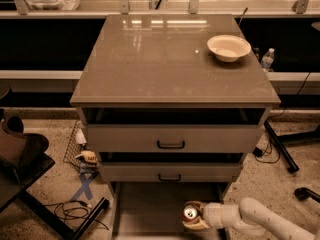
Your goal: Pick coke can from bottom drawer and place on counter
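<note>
Item: small red cylindrical soda can with silver top (190,212), in wide shallow grey bottom drawer (145,209).
Judged light, thin-walled, slick, dentable; end effector (192,215) was closed on its sides, mid-body hold suited.

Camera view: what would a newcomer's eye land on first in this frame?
The white arm reaching in from the lower right draws the eye first. Its gripper is closed around the coke can, lifted off the floor of the open bottom drawer. Next comes the white bowl, which sits near the far right corner of the glossy counter.
</note>
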{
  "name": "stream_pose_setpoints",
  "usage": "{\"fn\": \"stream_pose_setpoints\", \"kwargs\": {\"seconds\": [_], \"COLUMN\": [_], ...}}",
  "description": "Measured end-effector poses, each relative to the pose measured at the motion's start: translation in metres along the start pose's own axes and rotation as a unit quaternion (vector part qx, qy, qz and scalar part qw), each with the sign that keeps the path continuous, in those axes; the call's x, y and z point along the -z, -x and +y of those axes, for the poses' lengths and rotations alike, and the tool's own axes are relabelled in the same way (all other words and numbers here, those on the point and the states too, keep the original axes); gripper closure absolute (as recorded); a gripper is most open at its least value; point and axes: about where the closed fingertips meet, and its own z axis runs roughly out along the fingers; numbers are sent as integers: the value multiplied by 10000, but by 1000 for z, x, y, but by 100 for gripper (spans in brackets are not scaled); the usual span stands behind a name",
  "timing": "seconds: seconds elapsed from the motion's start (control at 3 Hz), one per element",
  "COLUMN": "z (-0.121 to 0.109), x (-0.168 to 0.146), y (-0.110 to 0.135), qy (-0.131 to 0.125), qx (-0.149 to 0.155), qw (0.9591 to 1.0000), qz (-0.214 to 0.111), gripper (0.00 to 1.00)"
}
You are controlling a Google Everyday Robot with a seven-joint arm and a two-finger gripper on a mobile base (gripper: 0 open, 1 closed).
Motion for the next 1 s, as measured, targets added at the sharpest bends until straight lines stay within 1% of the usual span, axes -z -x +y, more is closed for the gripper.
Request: {"fn": "stream_pose_setpoints", "kwargs": {"seconds": [0.33,0.67,1.0], "z": [-6,-18,-36], "x": [53,85,113], "y": [85,143,202], "qy": [-330,-491,-620], "qx": [-279,-397,-535], "qw": [9988,9970,9949], "qz": [-228,-440,-591], "gripper": [100,100,100]}}
